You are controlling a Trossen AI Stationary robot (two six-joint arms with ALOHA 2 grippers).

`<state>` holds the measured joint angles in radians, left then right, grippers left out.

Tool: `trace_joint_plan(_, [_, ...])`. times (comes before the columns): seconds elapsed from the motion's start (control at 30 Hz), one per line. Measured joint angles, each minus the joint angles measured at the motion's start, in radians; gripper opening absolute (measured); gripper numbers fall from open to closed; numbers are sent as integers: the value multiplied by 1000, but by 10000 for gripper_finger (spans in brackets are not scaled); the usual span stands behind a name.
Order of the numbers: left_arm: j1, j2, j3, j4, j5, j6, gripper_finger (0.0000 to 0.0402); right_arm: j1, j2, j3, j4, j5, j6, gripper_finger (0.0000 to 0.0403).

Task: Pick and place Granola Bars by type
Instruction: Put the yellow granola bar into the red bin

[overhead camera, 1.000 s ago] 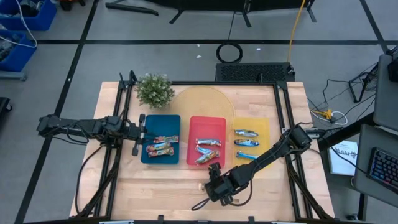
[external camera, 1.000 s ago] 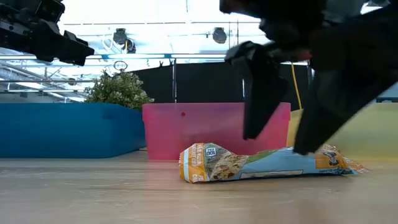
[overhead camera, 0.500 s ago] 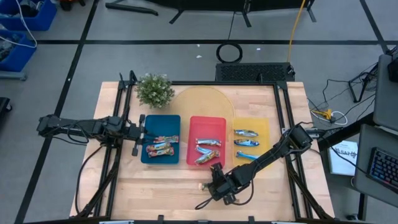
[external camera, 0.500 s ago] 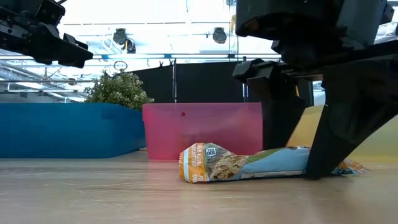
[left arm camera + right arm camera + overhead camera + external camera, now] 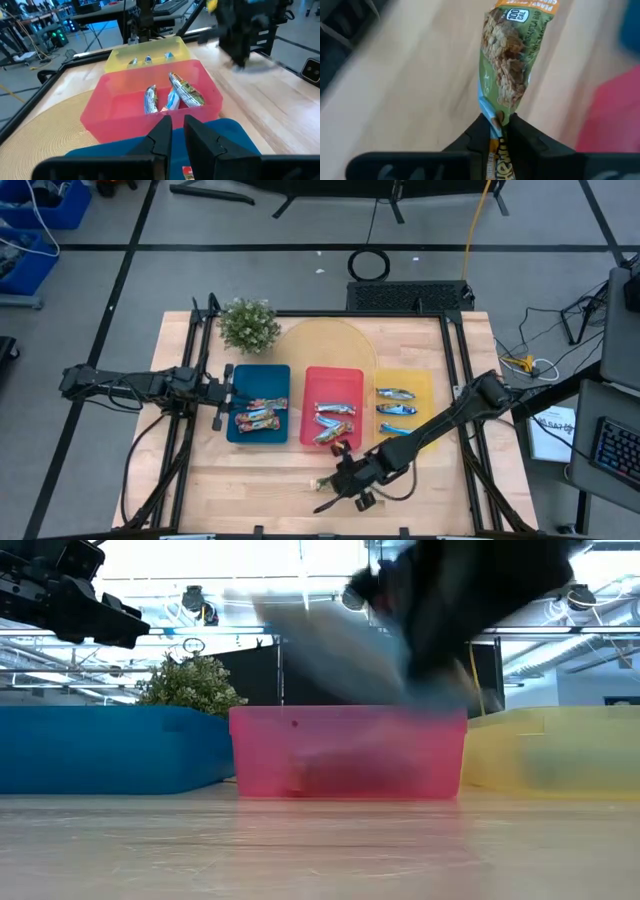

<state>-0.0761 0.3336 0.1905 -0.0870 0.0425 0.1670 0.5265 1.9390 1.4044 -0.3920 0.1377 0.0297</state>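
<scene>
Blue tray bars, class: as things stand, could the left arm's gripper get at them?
Probably yes. The left gripper hovers at the blue tray edge beside the multicolour bars, with nothing between them.

Low view: right arm (image 5: 450,610) a blur, perhaps hiding its bar.

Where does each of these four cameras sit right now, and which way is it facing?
High view: overhead, straight down on the table; shows both arms.
Low view: table height, level toward the pink tray; right arm blurred above.
Left wrist view: over the blue tray, facing the pink tray; left gripper slightly open.
Right wrist view: right gripper pinching a granola bar above the wood.
Shared: the pink tray, in high, low, left wrist.
</scene>
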Motion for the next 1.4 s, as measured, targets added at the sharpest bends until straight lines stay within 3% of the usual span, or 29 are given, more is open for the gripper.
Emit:
trace_joint_plan(0.13, [0, 0, 0, 4, 0, 15, 58, -30, -122, 1, 68, 107, -13, 45])
trace_joint_plan(0.27, [0, 0, 0, 15, 0, 14, 58, -130, -253, 2, 65, 231, 89, 39])
trace_joint_plan(0.43, [0, 0, 0, 15, 0, 14, 58, -310, -318, 3, -89, 116, 93, 33])
trace_joint_plan(0.6, [0, 0, 0, 6, 0, 13, 58, -438, -243, 3, -292, 56, 6, 32])
trace_joint_plan(0.8, [0, 0, 0, 8, 0, 12, 58, -500, -99, 18, -343, 17, -162, 31])
trace_joint_plan(1.03, [0, 0, 0, 7, 0, 14, 58, -559, -4, 21, -316, 16, -201, 31])
trace_joint_plan(1.2, [0, 0, 0, 1, 0, 11, 58, -594, 7, 22, -283, -58, -196, 31])
trace_joint_plan(1.4, [0, 0, 0, -8, 0, 5, 58, -598, 5, 23, -261, -62, -176, 38])
